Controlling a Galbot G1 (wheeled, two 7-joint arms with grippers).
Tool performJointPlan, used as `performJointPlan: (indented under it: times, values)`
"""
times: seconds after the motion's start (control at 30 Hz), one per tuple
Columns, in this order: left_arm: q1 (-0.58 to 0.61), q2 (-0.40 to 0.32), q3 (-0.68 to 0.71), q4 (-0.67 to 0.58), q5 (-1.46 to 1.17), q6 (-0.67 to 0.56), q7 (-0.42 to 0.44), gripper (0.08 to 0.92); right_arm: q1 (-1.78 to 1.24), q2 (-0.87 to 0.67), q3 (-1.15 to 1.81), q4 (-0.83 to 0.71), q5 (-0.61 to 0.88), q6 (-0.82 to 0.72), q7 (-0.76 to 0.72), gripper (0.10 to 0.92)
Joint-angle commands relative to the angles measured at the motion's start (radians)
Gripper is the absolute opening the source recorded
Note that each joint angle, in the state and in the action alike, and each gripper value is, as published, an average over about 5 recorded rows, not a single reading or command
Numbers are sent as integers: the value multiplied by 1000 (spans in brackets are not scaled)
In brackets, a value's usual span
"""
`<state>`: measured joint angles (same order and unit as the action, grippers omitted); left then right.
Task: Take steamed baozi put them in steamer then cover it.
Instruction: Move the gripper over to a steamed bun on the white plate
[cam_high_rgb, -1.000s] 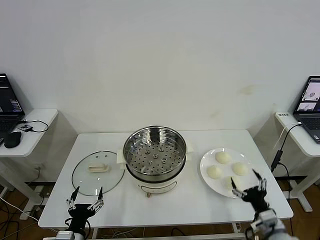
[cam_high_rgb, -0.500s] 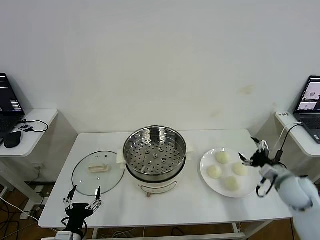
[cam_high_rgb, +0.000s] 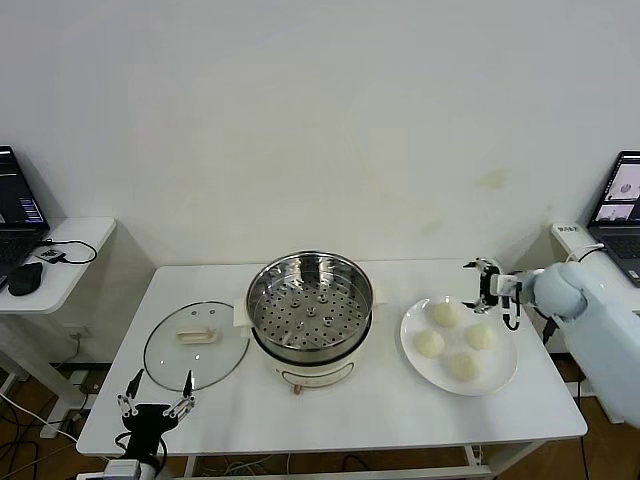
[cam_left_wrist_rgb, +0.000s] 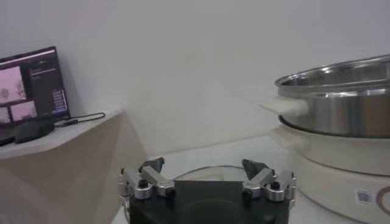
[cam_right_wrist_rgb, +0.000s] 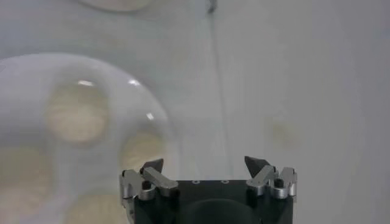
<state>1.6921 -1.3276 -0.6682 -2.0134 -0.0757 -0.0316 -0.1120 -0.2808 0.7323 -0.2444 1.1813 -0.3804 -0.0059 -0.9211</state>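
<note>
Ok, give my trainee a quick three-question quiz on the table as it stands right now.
1. How many baozi lie on the white plate?
2. True or false: the glass lid sits on the steamer.
3. Which gripper hovers beside the plate's far edge: A) left gripper B) right gripper?

Key: 1. Four. 2. False; it lies on the table, on the steamer's left. 3. B; the left one waits at the table's near edge, fingers open.
</note>
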Motion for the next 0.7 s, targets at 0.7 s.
performJointPlan:
  times: [0.7]
  values:
    - [1,4,-39,-11,-6,-2,1,823,149,224,-198,-363,-134,69,-49,823]
